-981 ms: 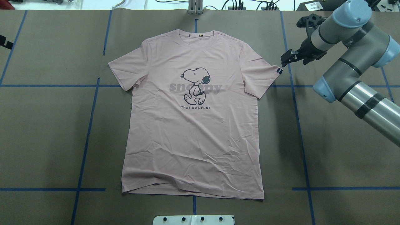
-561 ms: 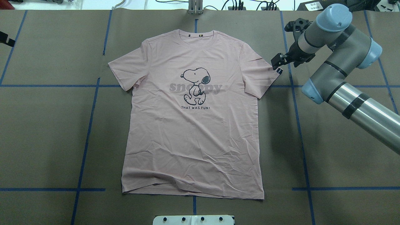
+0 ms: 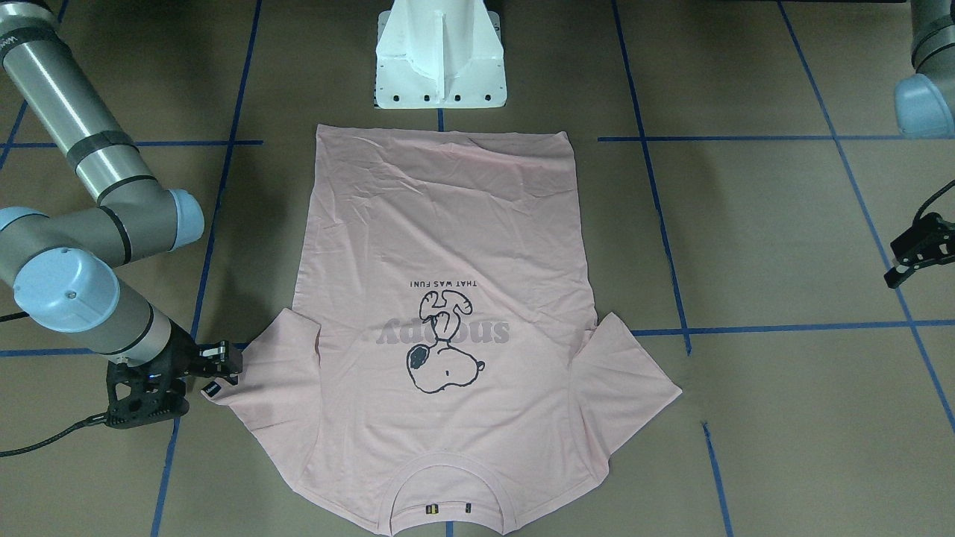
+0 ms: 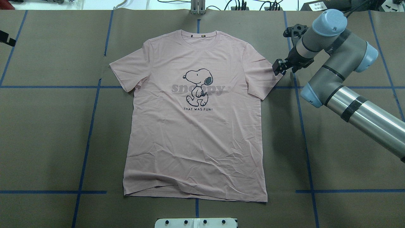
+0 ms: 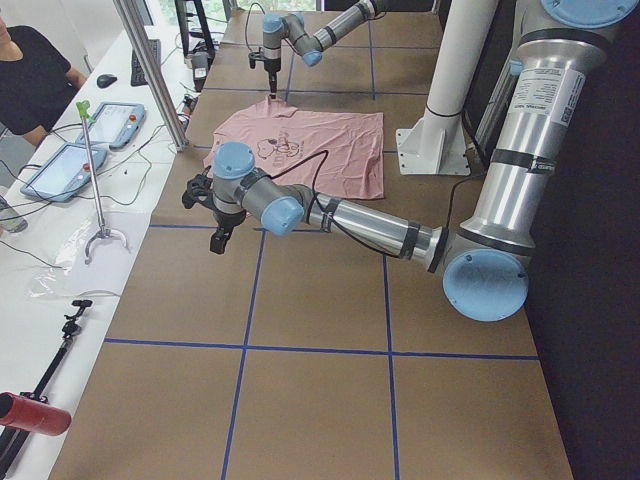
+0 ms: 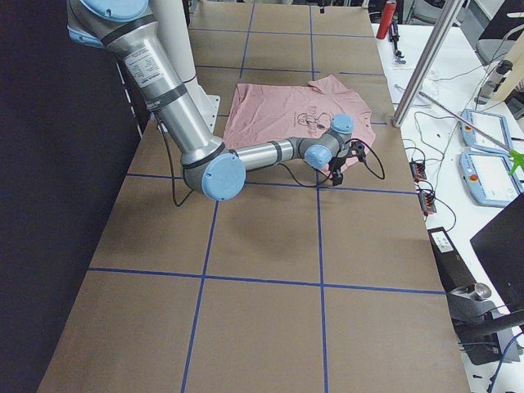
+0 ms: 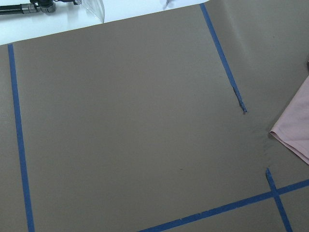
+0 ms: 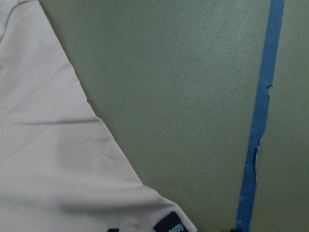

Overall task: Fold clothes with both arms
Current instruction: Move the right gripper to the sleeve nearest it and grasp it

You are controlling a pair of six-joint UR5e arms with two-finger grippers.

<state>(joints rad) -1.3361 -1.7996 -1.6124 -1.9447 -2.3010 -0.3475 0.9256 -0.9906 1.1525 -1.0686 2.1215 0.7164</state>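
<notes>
The pale pink T-shirt (image 4: 196,133) lies flat and face up on the brown table, collar at the far side; the front-facing view shows it upside down (image 3: 448,224). My right gripper (image 4: 278,67) is low over the tip of the shirt's right-hand sleeve, at the small dark tag (image 8: 170,226). It is open, a fingertip on either side of the sleeve corner (image 3: 224,365). My left gripper (image 3: 899,272) hangs open over bare table well away from the other sleeve, whose corner (image 7: 294,137) just shows in the left wrist view.
Blue tape lines (image 4: 85,152) grid the brown table cover. The white pedestal base (image 3: 440,56) stands by the shirt's hem. A side bench with tablets (image 5: 75,150), cables and a seated person runs along the far edge.
My right arm has come down a little, bringing its gripper from just above the sleeve tip to low over the tag end. The left gripper has barely shifted. The shirt has not moved.
</notes>
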